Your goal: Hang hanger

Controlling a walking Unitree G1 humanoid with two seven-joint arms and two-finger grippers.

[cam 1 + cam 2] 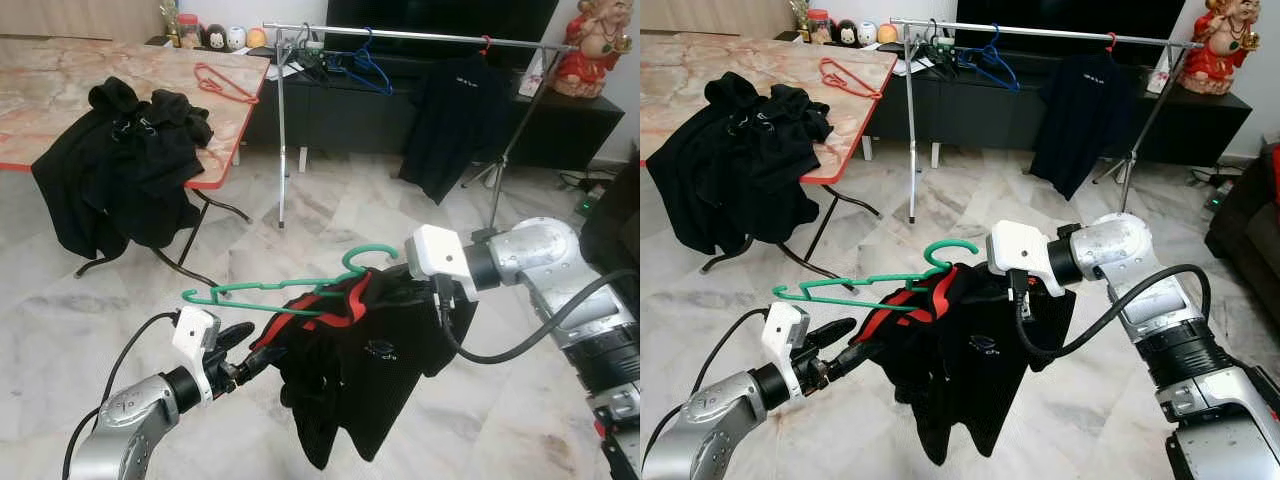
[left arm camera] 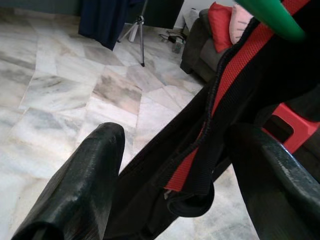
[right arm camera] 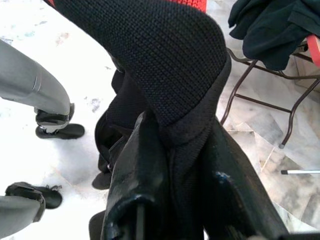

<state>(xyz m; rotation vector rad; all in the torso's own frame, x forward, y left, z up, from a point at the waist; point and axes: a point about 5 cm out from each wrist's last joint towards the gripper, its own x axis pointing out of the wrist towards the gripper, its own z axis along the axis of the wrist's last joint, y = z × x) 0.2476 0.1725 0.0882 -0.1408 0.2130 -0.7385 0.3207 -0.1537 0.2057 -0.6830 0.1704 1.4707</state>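
Note:
A black shirt with red collar lining hangs on a green hanger, held above the floor between my arms. My right gripper is shut on the shirt's shoulder fabric, just under the hanger's hook. From lower left, my left gripper reaches into the shirt's collar side. Its fingers stand apart, with a red-lined strip of cloth passing loosely between them. The clothes rail stands farther ahead, across the floor.
A dark shirt and a blue hanger hang on the rail. Left is a marble table with heaped black clothes and a red hanger. My own legs stand nearby. A dark sofa is right.

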